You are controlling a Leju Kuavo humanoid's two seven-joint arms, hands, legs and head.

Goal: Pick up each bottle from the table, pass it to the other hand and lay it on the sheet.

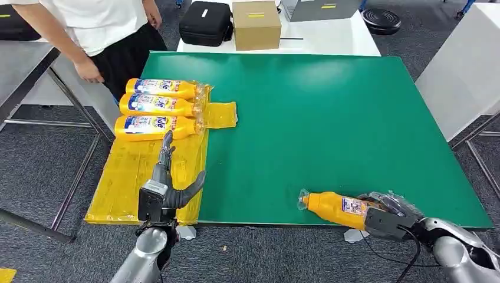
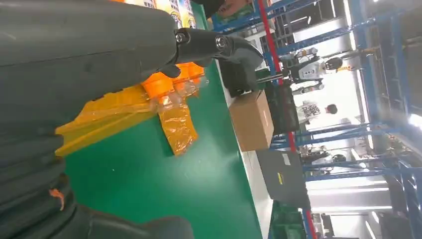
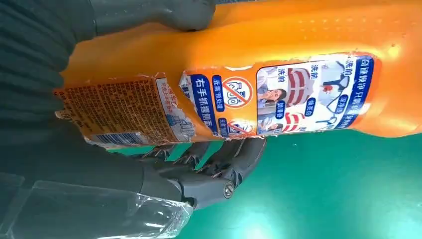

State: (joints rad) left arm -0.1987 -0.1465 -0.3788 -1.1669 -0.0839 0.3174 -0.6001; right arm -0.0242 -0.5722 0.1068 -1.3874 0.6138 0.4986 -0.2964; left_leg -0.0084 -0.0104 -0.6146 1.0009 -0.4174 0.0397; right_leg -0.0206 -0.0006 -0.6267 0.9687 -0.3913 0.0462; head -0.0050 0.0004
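An orange bottle [image 1: 333, 207] with a blue and white label lies near the front edge of the green table [image 1: 330, 112], cap pointing left. My right hand [image 1: 386, 219] grips its base end; up close its fingers [image 3: 219, 164] and thumb wrap the bottle [image 3: 278, 79]. Three more orange bottles [image 1: 156, 107] lie side by side on the yellow sheet [image 1: 132, 177] at the table's left. My left hand [image 1: 166, 183] hovers open over the sheet, just in front of those bottles, fingers spread and pointing away from me. From its wrist, bottle caps [image 2: 171, 82] appear past its fingers [image 2: 219, 45].
A person [image 1: 100, 35] stands at the far left beside the table, a hand hanging close to the bottles. A black case [image 1: 206, 23] and a cardboard box [image 1: 256, 25] sit on a white table behind. A loose scrap of yellow sheet [image 1: 221, 114] lies by the caps.
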